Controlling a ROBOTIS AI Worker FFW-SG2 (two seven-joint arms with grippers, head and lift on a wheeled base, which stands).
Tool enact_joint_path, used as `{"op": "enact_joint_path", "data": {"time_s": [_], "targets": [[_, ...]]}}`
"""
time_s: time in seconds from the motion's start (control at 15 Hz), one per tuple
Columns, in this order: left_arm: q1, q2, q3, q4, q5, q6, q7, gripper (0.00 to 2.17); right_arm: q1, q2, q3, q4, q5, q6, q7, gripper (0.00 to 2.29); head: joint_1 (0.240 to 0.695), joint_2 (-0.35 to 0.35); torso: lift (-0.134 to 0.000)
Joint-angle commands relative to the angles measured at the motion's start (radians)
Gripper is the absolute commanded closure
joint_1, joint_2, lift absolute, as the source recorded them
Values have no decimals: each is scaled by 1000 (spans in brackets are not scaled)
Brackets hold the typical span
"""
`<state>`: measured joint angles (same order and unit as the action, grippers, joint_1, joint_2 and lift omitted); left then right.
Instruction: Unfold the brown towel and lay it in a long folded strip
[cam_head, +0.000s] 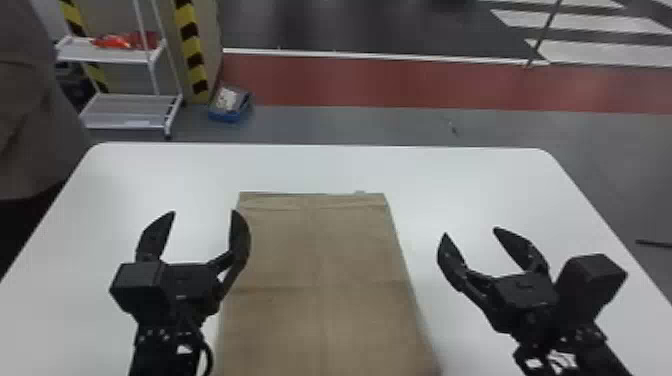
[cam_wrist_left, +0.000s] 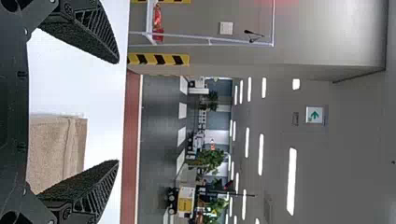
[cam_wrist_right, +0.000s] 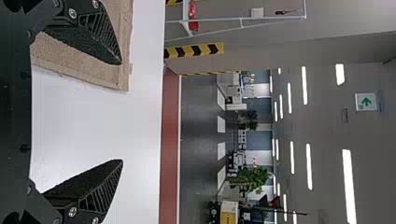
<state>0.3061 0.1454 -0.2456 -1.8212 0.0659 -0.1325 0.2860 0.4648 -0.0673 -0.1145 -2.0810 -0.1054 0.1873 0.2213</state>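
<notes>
The left gripper's (cam_head: 203, 212) fingers are spread wide, with nothing between them, and the right gripper's (cam_head: 471, 232) fingers also stand well apart and hold nothing. The brown towel (cam_head: 320, 250) lies flat on the white table (cam_head: 480, 180) between the two grippers, as a broad panel. In the head view, the left gripper's right finger overlaps the towel's left edge, while both right gripper fingers are off beyond its right edge. The towel's far edge lies ahead of the left fingertips; toward the robot it runs out of the bottom of the head view. One crease crosses it and another runs lengthwise.

The left arm comes in from the bottom edge and points nearly straight ahead, fingers forward. The right arm enters at the bottom right corner and slants forward and inward, its fingertips aimed toward the far side of the table.

A small pale tab (cam_head: 360, 192) peeks out at the towel's far edge, ahead of and between the two sets of fingers. Far beyond the left fingertips hangs a sign (cam_wrist_left: 314, 115) with a green arrow.

Past the table, ahead of the left fingers, a blue box (cam_head: 227, 117) sits on the floor with something white in or on it. Left of it, a rack (cam_head: 107, 54) holds red things (cam_head: 117, 41).
</notes>
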Motion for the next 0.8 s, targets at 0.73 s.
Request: {"op": "enact_joint_path", "data": {"time_s": [0.73], "targets": [[-357, -32, 22, 435, 137, 52, -217, 211, -83, 3, 39, 96, 62, 36, -7, 144, 695, -78, -120]]}}
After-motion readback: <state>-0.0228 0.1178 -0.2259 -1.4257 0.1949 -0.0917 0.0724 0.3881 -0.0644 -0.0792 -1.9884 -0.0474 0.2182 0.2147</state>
